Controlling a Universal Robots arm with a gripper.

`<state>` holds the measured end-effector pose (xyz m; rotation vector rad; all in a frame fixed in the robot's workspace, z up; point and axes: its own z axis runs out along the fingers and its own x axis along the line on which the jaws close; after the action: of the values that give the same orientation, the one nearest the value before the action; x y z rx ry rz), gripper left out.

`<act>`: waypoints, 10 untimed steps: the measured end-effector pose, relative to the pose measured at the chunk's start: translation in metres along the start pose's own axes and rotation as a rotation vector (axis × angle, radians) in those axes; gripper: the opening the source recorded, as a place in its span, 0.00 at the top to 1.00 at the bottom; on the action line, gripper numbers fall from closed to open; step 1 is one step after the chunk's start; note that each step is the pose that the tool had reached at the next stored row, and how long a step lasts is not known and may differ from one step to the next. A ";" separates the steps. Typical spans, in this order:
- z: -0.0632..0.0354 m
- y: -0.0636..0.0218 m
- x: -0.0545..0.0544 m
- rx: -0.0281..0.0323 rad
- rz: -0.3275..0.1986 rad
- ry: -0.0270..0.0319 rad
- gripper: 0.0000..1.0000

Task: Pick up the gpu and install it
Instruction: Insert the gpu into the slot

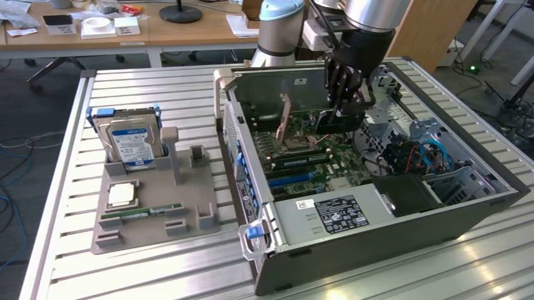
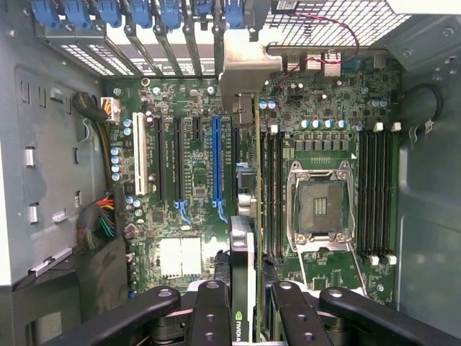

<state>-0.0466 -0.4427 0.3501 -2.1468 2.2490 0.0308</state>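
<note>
My gripper (image 1: 344, 107) reaches down into the open computer case (image 1: 467, 212) and is shut on the gpu (image 1: 329, 122), a thin dark card held on edge. From the wrist, the gpu (image 2: 243, 249) runs as a narrow strip from between my black fingers (image 2: 209, 313) to its silvery bracket (image 2: 245, 65) at the case's rear slot openings. It stands over the motherboard (image 2: 191, 180) between the blue expansion slot (image 2: 215, 162) and the memory slots beside the CPU socket (image 2: 320, 205). I cannot tell whether its lower edge touches a slot.
A grey parts holder (image 1: 200, 187) on the slatted table at the exterior view's left carries a hard drive (image 1: 129, 142), a CPU (image 1: 122, 194) and a RAM stick (image 1: 142, 213). Case walls, the power supply (image 1: 334, 214) and cables (image 1: 417, 159) hem in the gripper.
</note>
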 end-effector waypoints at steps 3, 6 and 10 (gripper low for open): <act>0.0004 0.0000 0.000 0.0001 0.000 -0.0003 0.73; 0.0018 0.0000 0.000 0.0000 0.000 -0.0001 0.73; 0.0026 0.0000 0.000 0.0000 0.000 0.0002 0.73</act>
<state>-0.0466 -0.4427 0.3475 -2.1469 2.2492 0.0306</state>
